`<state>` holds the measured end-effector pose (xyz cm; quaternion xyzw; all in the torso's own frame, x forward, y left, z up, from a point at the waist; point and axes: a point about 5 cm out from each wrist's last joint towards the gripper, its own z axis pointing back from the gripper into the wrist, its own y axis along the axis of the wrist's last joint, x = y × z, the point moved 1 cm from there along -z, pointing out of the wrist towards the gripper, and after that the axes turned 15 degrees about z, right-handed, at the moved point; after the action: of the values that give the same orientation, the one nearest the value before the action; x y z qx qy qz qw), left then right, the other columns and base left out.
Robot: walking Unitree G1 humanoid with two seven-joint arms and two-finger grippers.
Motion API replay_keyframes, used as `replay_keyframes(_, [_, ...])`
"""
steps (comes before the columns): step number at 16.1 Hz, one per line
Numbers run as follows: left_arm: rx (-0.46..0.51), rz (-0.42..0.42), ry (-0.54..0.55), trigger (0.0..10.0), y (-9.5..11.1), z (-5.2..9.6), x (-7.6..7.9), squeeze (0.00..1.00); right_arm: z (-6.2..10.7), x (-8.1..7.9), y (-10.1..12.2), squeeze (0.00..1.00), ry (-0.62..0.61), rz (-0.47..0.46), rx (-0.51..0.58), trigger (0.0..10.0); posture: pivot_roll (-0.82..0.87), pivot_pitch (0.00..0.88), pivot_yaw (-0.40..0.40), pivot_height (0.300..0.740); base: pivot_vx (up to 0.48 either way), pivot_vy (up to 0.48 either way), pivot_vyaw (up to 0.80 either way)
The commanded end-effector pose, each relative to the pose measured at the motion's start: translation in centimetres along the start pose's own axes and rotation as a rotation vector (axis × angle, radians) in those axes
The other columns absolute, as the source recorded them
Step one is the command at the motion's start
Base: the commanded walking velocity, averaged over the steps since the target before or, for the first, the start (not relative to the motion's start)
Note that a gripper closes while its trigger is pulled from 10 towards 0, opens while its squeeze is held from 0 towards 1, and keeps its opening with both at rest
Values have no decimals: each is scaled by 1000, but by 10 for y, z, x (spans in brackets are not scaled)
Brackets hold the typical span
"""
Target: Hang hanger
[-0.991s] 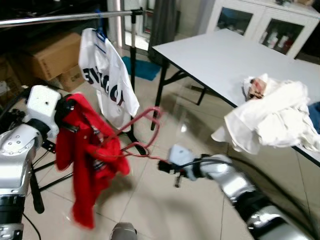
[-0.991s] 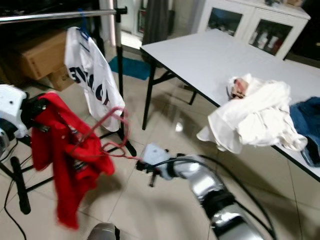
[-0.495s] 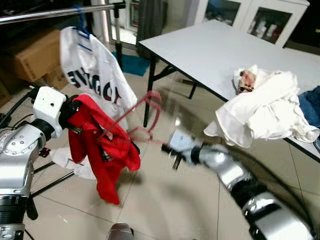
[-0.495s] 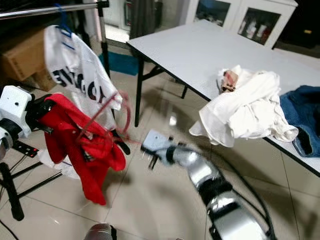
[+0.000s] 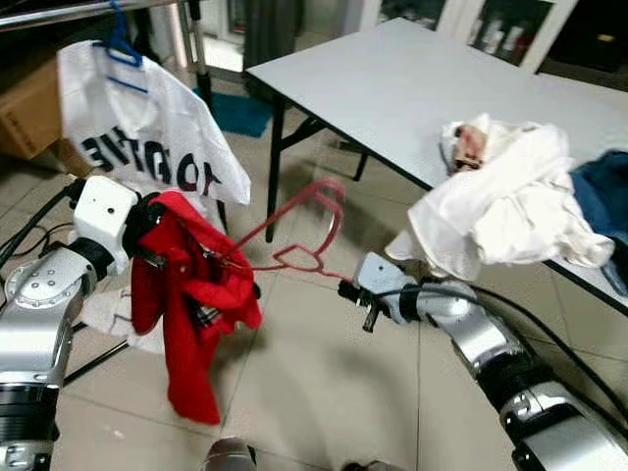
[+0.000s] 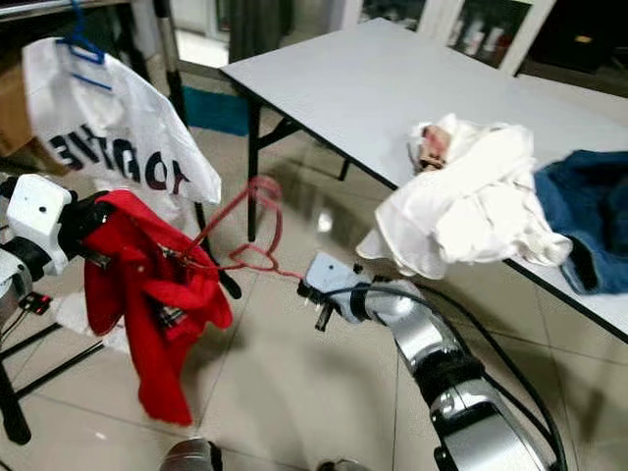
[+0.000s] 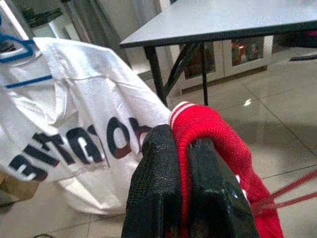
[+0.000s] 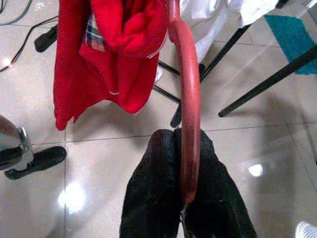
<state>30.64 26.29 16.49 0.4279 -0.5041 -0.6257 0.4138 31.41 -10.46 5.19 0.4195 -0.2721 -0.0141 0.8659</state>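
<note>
A red wire hanger (image 5: 299,231) spans the gap between my two grippers, one shoulder end pointing up towards the table. My right gripper (image 5: 345,287) is shut on the hanger's lower end, and the hanger (image 8: 189,114) runs between its black fingers (image 8: 148,198). A red garment (image 5: 186,304) hangs loosely on the hanger's other end. My left gripper (image 5: 147,221) is shut on its ribbed edge (image 7: 198,116). The metal clothes rail (image 5: 59,10) crosses the top left, above and behind the left arm. A white printed shirt (image 5: 147,147) hangs from it on a blue hanger (image 5: 118,44).
A grey folding table (image 5: 392,88) stands to the right, carrying a pile of white clothes (image 5: 510,196) and blue jeans (image 5: 603,186). The rack's black legs and cables (image 5: 39,226) lie on the tiled floor at left. A cardboard box (image 5: 25,98) sits behind the rack.
The head view has shifted, so rack and table sit further left. Both grippers keep their hold. The red garment has swung and hangs more gathered under the left gripper.
</note>
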Motion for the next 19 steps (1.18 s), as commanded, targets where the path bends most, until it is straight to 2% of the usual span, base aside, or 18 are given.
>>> replay_keyframes(1, [33, -24, -20, 10000, 7, -2, 4, 0, -3, -3, 4, 0, 15, 9, 3, 10000, 150, 54, -64, 740, 0, 0, 0])
replay_keyframes(3, [46, -34, -29, 10000, 12, -5, 6, 0, -15, -17, 9, 0, 46, 23, -12, 10000, 152, 55, -64, 740, 0, 0, 0])
replay_keyframes(5, [51, -37, -32, 10000, 14, -5, 6, 0, -23, -23, 14, 0, 39, 26, -21, 10000, 156, 54, -67, 740, 0, 0, 0])
replay_keyframes(7, [53, -39, -32, 10000, 14, -4, 7, 0, -30, -23, 18, 0, 6, 25, -39, 10000, 163, 54, -72, 740, 0, 0, 0])
replay_keyframes(10, [51, -40, -29, 10000, 13, -2, 7, 0, -31, -18, 18, 0, -20, 30, -77, 10000, 166, 55, -80, 740, 0, 0, 0])
replay_keyframes(14, [76, -47, -14, 10000, 19, -4, 6, 0, -39, -26, 14, 0, 52, 117, -184, 10000, 160, 58, -91, 740, 0, 0, 0])
replay_keyframes(19, [94, -57, -28, 10000, 25, -7, 12, 0, -50, -26, 12, 0, -13, 107, -271, 10000, 162, 57, -94, 740, 0, 0, 0])
